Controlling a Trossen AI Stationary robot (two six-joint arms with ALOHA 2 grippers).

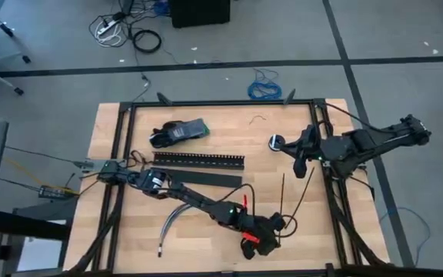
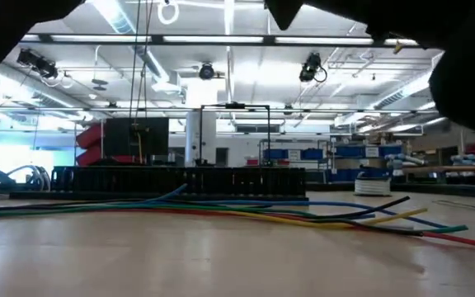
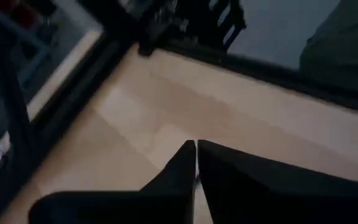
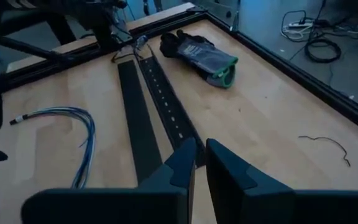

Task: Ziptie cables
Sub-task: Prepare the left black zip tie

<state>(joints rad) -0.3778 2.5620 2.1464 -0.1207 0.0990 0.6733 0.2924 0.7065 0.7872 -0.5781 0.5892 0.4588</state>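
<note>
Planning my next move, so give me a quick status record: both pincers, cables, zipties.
left pincer: shut, holding nothing, over the table next to the zipties
right pincer: shut, holding nothing, above the table's right side
cables: loose curved bundle on the table, not tied
zipties: two, lying flat, not gripped
slotted channel: mid-table, apart from the cables

High view: I look straight down on the whole desk (image 1: 206, 208) and both arms.
Low view: level with the desk top, facing the room; cables (image 2: 221, 210) lie close.
Left wrist: tight on bare desk by the frame.
Right wrist: looks along the desk, sharing the slotted channel (image 4: 169, 115) with the high view.
</note>
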